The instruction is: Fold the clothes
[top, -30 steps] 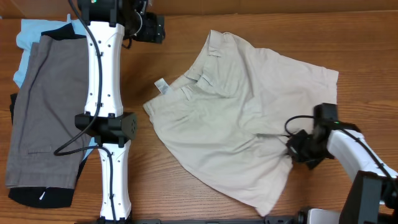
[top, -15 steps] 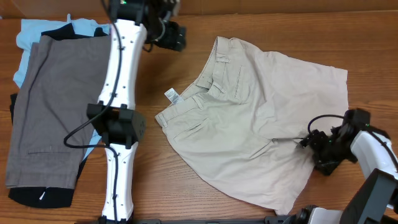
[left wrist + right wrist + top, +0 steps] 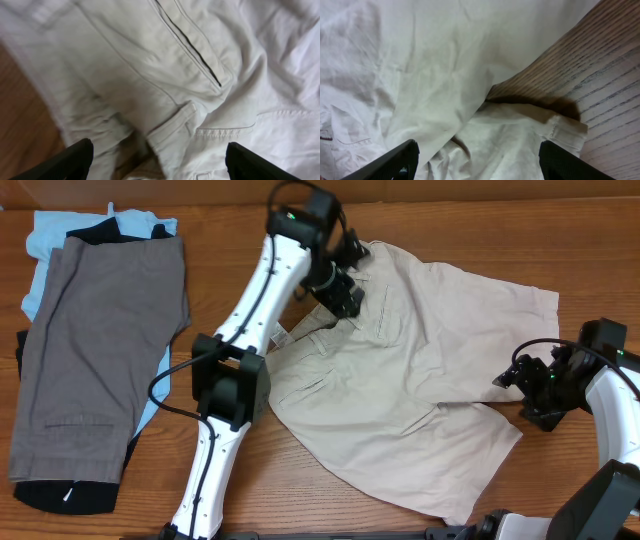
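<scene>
Left gripper [image 3: 159, 152] and right gripper [image 3: 477, 150] both gape empty — hovering over the khaki shorts [image 3: 420, 380].

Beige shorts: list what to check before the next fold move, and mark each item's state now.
1. Left hand open: ok, fingers spread wide, nothing held.
2. Left hand placed over the beige shorts, near the fly: ok.
3. Right hand open: ok, nothing held.
4. Right hand placed over the leg hem, where the cloth meets the bare table: ok.
5. Beige shorts lying flat: not ok, the cloth is creased and the hem is bunched.
6. Grey shorts apart from the beige pair: ok.
</scene>
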Robot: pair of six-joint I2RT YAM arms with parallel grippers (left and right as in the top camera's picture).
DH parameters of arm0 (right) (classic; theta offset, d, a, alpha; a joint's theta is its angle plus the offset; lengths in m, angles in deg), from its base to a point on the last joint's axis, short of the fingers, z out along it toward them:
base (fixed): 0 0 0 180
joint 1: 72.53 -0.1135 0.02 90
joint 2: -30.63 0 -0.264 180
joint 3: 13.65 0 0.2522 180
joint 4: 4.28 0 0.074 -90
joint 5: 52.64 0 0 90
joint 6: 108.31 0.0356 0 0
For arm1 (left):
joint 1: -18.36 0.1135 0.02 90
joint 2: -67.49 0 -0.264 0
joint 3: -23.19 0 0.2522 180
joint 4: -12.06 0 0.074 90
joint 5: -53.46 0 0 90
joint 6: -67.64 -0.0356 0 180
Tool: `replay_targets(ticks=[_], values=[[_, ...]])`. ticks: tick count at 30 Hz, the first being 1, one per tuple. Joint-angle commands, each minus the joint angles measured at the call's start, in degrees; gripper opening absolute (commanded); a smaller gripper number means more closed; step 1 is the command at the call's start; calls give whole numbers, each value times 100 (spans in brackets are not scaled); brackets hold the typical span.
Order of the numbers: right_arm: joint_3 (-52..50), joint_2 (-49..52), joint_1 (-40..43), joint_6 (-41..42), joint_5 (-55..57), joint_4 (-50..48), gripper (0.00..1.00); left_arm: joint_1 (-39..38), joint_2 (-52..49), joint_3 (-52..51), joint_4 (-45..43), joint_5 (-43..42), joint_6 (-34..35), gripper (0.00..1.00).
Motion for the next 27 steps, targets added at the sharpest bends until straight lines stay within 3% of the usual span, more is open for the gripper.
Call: replay_targets(ticks=[1,6,9,14,16,17,18,21,27], values=[[114,-48,17,-140,-33,-17,80,-20,107,-439,-96,42,-299,86],[114,-48,17,-168,-31,-28,80,-42,107,-850,-348,-103,-297,80],[114,-48,17,-168,-28,-46,80,-59,107,-994,-555,-157,-295,62],[114,-48,17,-168,-28,-52,80,-83,107,-1034,-669,-402,-295,47],[114,-48,15,-168,-31,-63,80,-111,107,-1034,-715,-428,-297,35],[114,-48,15,-168,-31,-66,80,-125,107,-1034,-737,-426,-297,24],[114,-48,15,-168,-31,-63,80,-129,107,-1034,-767,-396,-297,5],[114,-48,11,-166,-31,-63,80,-35,109,-951,-782,-227,-39,4],[114,-48,9,-164,-35,-92,81,643,109,-553,-813,872,1296,4]])
